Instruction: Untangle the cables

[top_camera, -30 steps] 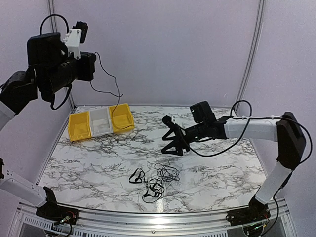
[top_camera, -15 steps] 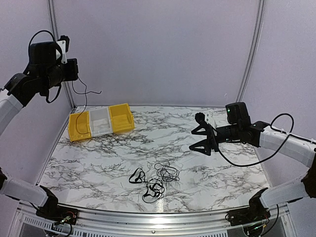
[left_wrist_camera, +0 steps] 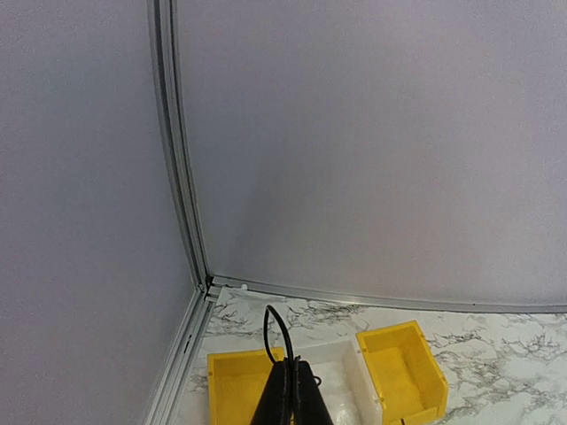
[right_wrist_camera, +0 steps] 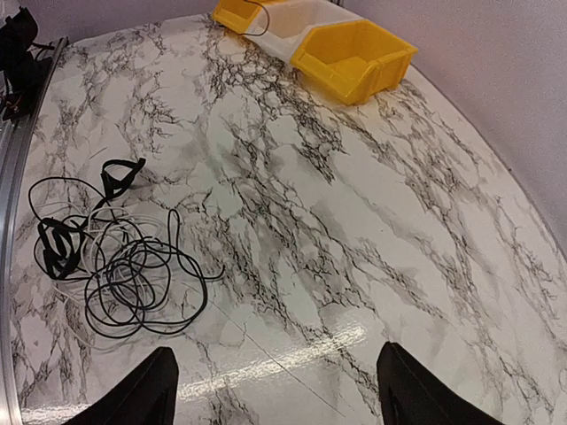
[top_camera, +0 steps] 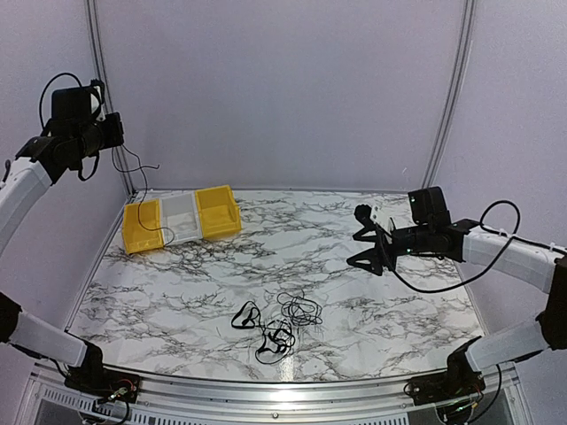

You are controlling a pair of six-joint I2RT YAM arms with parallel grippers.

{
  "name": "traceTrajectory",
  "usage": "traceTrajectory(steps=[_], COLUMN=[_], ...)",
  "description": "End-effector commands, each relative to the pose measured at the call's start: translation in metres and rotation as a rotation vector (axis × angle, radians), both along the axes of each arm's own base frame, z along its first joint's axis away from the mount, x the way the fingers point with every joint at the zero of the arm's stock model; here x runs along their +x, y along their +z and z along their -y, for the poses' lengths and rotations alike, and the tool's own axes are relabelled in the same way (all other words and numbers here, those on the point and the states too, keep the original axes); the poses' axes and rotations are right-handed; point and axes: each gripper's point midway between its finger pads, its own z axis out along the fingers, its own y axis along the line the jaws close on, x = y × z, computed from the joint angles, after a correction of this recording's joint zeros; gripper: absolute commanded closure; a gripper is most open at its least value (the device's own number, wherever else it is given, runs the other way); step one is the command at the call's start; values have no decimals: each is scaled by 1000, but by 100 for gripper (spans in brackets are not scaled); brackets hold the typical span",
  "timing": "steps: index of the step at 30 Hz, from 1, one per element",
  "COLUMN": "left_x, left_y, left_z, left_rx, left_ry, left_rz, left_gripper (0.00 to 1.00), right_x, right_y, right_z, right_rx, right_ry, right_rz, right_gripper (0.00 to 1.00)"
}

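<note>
A tangle of thin black cables (top_camera: pixel 279 323), with a faint white one in it, lies on the marble table near the front; it also shows at the left of the right wrist view (right_wrist_camera: pixel 115 266). My left gripper (top_camera: pixel 115 140) is raised high at the far left, shut on one black cable (top_camera: pixel 142 208) that hangs down to the left yellow bin (top_camera: pixel 142 232). In the left wrist view the shut fingers (left_wrist_camera: pixel 288 394) pinch a loop of that cable (left_wrist_camera: pixel 276 332). My right gripper (top_camera: pixel 365 237) is open and empty, above the table to the right of the tangle (right_wrist_camera: pixel 279 390).
A row of three bins stands at the back left: yellow, white (top_camera: pixel 180 217), yellow (top_camera: pixel 218 211). They also show in the left wrist view (left_wrist_camera: pixel 403 367) and the right wrist view (right_wrist_camera: pixel 354 49). Metal frame posts stand at the back corners (top_camera: pixel 111 106).
My left arm has moved down and left with the cable, whose hanging end swung from the right yellow bin to the left one. My right arm has pulled back to the right, still open.
</note>
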Motion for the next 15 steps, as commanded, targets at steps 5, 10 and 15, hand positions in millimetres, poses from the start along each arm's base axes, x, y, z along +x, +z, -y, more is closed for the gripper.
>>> traceTrajectory(steps=[5, 10, 15], left_x=[51, 56, 52], left_y=[-23, -17, 18], left_z=[-15, -12, -10], left_rx=[19, -2, -5], left_ry=[28, 16, -11], left_rz=[-3, 19, 91], left_gripper=[100, 100, 100], right_x=[9, 11, 12], right_y=[-10, -15, -21], right_z=[5, 6, 7], right_rx=[-51, -67, -78], right_ry=[-19, -26, -24], right_rz=[18, 19, 6], right_gripper=[23, 23, 23])
